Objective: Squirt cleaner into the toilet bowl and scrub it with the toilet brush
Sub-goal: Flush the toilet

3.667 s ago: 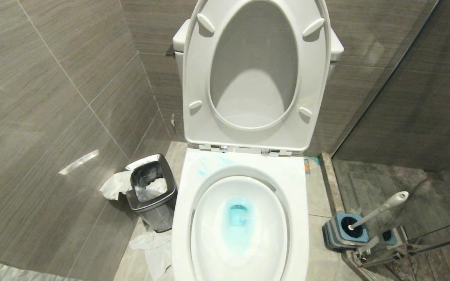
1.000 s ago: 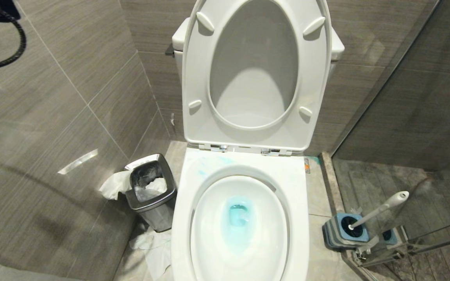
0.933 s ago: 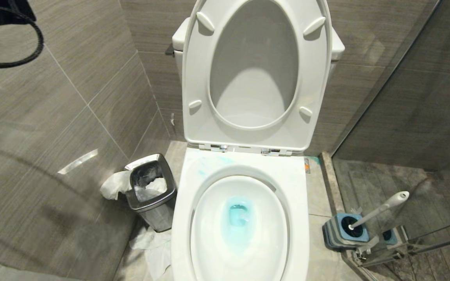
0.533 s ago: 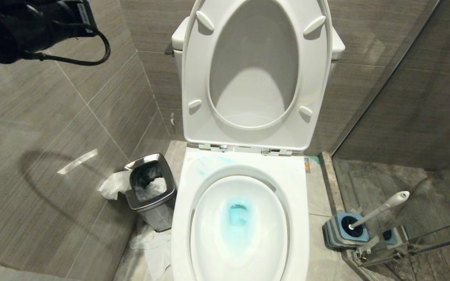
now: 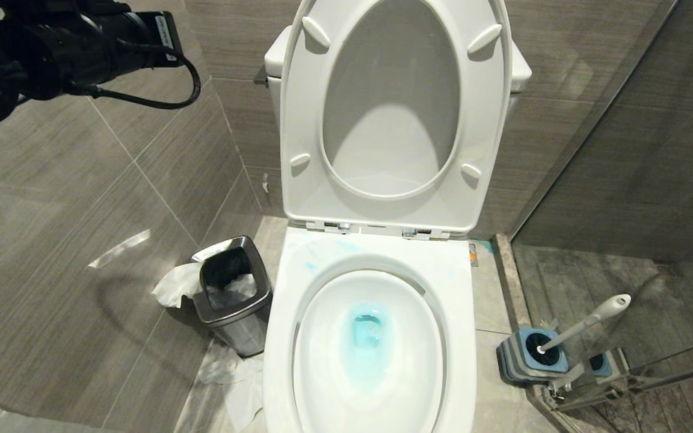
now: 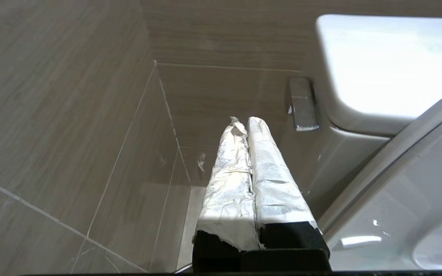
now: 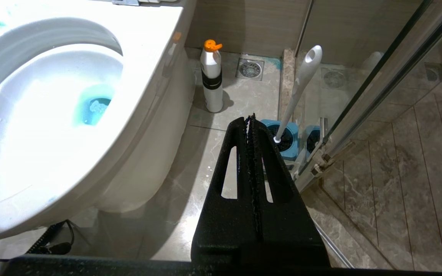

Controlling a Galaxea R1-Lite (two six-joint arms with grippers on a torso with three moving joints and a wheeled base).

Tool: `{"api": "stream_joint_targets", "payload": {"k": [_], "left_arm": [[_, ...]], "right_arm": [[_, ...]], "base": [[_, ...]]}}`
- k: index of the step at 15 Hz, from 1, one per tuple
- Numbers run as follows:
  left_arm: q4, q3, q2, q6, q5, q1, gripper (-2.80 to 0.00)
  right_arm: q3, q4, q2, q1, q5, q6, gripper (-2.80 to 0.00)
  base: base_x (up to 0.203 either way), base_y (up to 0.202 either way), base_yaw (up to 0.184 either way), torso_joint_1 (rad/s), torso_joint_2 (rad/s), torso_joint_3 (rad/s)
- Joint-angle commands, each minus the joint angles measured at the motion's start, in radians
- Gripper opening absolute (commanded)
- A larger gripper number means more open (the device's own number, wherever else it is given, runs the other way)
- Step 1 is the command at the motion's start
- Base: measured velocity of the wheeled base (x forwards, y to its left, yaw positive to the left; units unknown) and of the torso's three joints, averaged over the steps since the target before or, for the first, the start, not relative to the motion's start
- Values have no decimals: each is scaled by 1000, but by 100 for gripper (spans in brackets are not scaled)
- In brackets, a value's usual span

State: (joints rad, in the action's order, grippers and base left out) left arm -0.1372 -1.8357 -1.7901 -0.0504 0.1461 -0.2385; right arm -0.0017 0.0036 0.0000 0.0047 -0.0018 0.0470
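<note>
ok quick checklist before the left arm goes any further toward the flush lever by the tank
1. Left gripper empty, fingers shut: ok.
2. Flush lever in sight and unobstructed, just beyond the fingertips: ok; no contact yet.
3. Toilet bowl open, seat and lid raised: ok.
4. Cleaner already in the bowl, blue tint in the water, smears on the rim: ok.
5. Toilet brush back in its holder on the floor right of the toilet: ok.
6. Right gripper shut, empty, low beside the bowl and clear of the brush: ok.
</note>
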Motion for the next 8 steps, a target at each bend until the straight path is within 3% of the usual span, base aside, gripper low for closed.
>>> {"api": "stream_joint_targets", "payload": {"k": [1,4,8], "left_arm": [[-33,5,-8,1,2,1,-280],[-80,12,-23,24,6,2,-280],[-153,13,-37,70,6,2,-280]], "right_arm": [[0,-1,2,0,0,-1,-280],[0,-1,2,1,0,1,-280],[0,-1,0,1,0,1,-280]], "base": [[0,0,0,0,0,0],[0,0,0,1,1,-28],[0,0,0,3,3,-168]]}}
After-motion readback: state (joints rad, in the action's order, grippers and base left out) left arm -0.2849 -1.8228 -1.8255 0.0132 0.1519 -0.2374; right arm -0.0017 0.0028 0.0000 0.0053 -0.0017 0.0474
